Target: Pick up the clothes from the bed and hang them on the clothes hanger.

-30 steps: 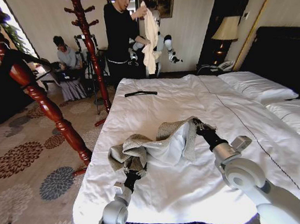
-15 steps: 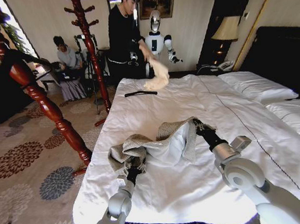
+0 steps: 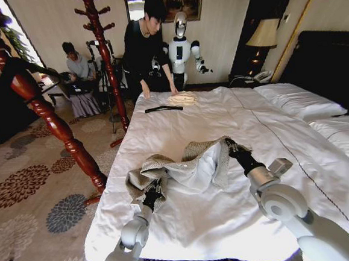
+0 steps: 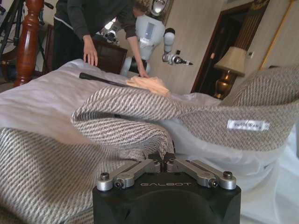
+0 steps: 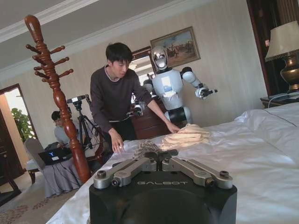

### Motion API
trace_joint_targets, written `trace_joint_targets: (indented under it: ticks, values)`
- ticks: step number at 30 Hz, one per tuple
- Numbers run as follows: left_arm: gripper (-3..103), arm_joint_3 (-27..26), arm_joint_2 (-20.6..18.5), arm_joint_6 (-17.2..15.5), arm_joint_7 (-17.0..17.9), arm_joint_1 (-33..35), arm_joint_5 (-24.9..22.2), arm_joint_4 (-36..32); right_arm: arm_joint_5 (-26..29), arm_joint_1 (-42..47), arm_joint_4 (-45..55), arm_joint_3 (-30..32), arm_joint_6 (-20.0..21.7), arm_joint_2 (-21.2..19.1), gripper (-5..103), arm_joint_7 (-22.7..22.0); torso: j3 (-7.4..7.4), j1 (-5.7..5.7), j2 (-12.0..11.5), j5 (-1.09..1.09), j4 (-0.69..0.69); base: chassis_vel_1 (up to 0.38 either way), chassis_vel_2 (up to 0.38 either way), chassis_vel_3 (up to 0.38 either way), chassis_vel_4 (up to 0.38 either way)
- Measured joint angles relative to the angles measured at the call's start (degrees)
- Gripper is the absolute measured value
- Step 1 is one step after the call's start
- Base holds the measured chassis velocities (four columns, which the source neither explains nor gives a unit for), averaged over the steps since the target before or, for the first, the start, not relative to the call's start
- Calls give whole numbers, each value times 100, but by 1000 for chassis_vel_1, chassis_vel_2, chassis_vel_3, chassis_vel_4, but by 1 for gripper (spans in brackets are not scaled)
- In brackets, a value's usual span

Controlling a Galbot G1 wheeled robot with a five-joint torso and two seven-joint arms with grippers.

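Lying crosswise, clothes (image 3: 186, 166), on bed (image 3: 222, 120)

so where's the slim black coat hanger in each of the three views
Head view: the slim black coat hanger lies flat on the white duvet at the bed's far end, just left of the folded cream-yellow garment.
Left wrist view: hanger is a thin dark bar beyond the tweed jacket, again beside that garment.
Right wrist view: I can't make it out.
Shared landmark: the cream-yellow garment.

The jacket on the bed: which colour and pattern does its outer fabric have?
The jacket is grey-beige with a diagonal speckled weave, clearest in the left wrist view.
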State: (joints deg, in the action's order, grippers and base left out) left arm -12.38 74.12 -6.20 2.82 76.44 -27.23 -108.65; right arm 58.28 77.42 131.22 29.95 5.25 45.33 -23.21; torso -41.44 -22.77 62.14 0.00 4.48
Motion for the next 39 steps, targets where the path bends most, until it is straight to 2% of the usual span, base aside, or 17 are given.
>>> trace_joint_targets:
  ticks: [2, 4, 5, 9, 10, 13, 18, 21, 23, 24, 27, 28, 32, 33, 36, 37, 39]
  values:
    - [1, -20, -34, 0, -44, 16, -79, -97, 12, -11, -5, 21, 0, -3, 0, -4, 0, 0, 0, 0, 0, 0, 0, 0, 0]
    - [1, -116, -201, 1, -287, 67, -447, -480, 84, -56, -21, 96, 0, -22, 0, -30, 0, 0, 0, 0, -1, 0, 0, 0, 0]
    - [1, -116, -201, 1, -287, 67, -447, -480, 84, -56, -21, 96, 0, -22, 0, -30, 0, 0, 0, 0, -1, 0, 0, 0, 0]
    - [1, -511, -627, 46, -1049, 181, -1508, -1246, 161, -83, -22, 190, -5, -64, 0, -76, 0, 0, 0, 0, 0, 0, 0, 0, 0]
    - [1, -511, -627, 46, -1049, 181, -1508, -1246, 161, -83, -22, 190, -5, -64, 0, -76, 0, 0, 0, 0, 0, 0, 0, 0, 0]
    - [1, -904, -871, -86, -1647, 374, -2327, -1362, 162, -80, 1, 179, -5, -35, 0, -88, 0, 0, 0, 0, -1, 0, 0, 0, 0]
    - [1, -1021, -887, -227, -1756, 509, -2743, -1143, 154, -72, 22, 166, -2, -10, 0, -89, 0, 0, 0, 0, -1, 0, 0, 0, 0]
    - [1, -1038, -888, -390, -1527, 575, -2983, -719, 150, -51, 52, 186, 6, -25, 0, -101, 0, 0, 0, -1, 0, 0, 0, 0, 0]
    - [1, -1036, -901, -443, -1441, 585, -2961, -637, 151, -45, 59, 195, 9, -29, 0, -109, 0, 0, 0, -1, 0, 0, 0, 0, 0]
    - [1, -1036, -930, -562, -1252, 599, -2825, -525, 150, -35, 71, 206, 12, -32, 0, -123, 0, 0, 0, 0, 0, 0, 0, 0, 0]
    - [1, -1081, -1065, -765, -867, 674, -2113, -238, 146, 10, 105, 230, 14, -23, 0, -147, 0, 0, 0, -1, 0, 0, 0, 0, 0]
    - [1, -1081, -1065, -765, -867, 674, -2113, -238, 146, 10, 105, 230, 14, -23, 0, -147, 0, 0, 0, -1, 0, 0, 0, 0, 0]
    - [1, -1153, -1169, -694, -563, 674, -1526, -168, 133, 20, 112, 210, 15, 21, 0, -147, 0, 0, 0, 0, 1, 0, 0, 0, 0]
    - [1, -1153, -1169, -694, -563, 674, -1526, -168, 133, 20, 112, 210, 15, 21, 0, -147, 0, 0, 0, 0, 1, 0, 0, 0, 0]
    - [0, -1180, -1236, -560, -470, 701, -929, -180, 124, 14, 112, 173, 15, 37, 0, -147, 0, 0, 0, 0, 1, 0, 0, 0, 0]
    - [0, -1180, -1236, -560, -470, 701, -929, -180, 124, 14, 112, 173, 15, 37, 0, -147, 0, 0, 0, 0, 1, 0, 0, 0, 0]
    - [11, -1251, -1301, -471, -463, 850, -291, -333, 122, 12, 113, 161, 15, 39, 0, -145, 0, 0, 0, 0, 1, 0, 0, 0, 0]
